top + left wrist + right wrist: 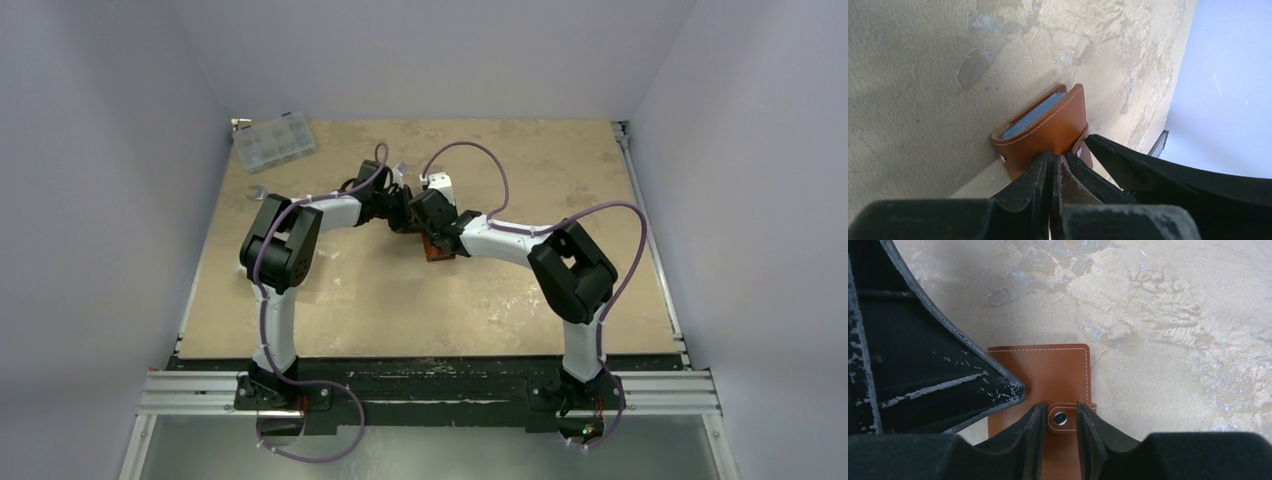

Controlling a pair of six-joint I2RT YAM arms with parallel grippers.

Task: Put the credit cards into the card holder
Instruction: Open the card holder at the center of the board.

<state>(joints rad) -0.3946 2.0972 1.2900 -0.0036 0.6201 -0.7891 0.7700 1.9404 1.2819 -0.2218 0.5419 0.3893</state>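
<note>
- Far to the left of the card holder [1053,371], the clear box [272,143] and the wrench [256,192] lay well apart from it. Neither looked likely to trouble you.
- Just left of the card holder, your left claw [1051,156] had its jaws pressed all but together, with the tips bearing on the near edge of the cover. I could not tell whether any leather was caught between them. If that press had slackened, the holder could have slid on the table [400,310] or gaped open.
- The card holder itself lay folded on the table between your two claws. The grey-blue edges of the credit cards [1029,118] showed at its open side, and no loose card was in view. A tug or a tilt toward that side could have let the cards creep out.
- At the holder's right edge, your right claw [1062,416] had its jaws drawn narrow, one on each side of the snap tab [1061,418], and seemed to pinch it.
  - The tab was small, so the grip could have slipped off it.
  - A pull could also have dragged the whole holder rather than the tab.
  - The fingers of both claws sat just beside each other over the holder, so a careless move could have knocked them together.
</note>
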